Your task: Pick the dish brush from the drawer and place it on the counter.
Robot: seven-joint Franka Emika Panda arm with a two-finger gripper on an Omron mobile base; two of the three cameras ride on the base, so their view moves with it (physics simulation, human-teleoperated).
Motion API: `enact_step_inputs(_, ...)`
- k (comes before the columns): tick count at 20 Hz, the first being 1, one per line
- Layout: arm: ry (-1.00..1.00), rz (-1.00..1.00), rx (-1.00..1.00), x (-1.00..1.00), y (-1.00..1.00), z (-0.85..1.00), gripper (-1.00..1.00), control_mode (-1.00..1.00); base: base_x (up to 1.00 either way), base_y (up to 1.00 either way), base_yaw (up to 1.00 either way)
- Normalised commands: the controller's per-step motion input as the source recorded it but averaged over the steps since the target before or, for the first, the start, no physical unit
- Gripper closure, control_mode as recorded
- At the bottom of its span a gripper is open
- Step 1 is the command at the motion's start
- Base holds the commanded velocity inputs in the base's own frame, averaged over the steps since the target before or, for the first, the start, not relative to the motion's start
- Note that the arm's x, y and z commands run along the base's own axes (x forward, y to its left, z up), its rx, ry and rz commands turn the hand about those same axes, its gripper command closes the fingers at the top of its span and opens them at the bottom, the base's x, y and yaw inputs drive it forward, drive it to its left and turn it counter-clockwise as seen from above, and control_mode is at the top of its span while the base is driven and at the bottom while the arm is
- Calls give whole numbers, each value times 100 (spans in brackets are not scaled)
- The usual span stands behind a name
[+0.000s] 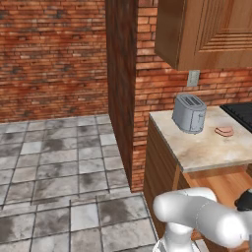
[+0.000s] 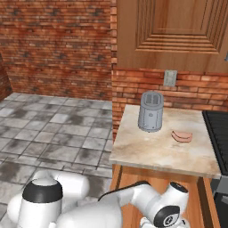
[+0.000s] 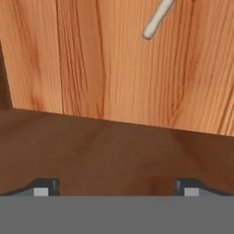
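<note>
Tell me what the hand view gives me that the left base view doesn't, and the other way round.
Hand view alone: the pale handle end of the dish brush lying on the drawer's light floor, the drawer's darker front panel below it, and the gripper with its fingertips set wide apart, holding nothing.

Left base view alone: the counter with the grey toaster and a small pink item on it, the black stovetop, the wall cabinet and the tiled floor.

Shared: the open drawer, seen under the counter edge from the base.
</note>
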Motion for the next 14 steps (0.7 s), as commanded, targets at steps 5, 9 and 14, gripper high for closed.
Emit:
enact_step_inputs(5, 1, 4, 7, 81, -13, 72, -100, -100, 0, 0, 0)
enact_step_inputs(9, 14, 4, 0, 76, -7, 18, -100, -100, 0, 0, 0)
enact_step_inputs(14, 13, 0, 0, 57, -13, -5, -100, -100, 0, 0, 0)
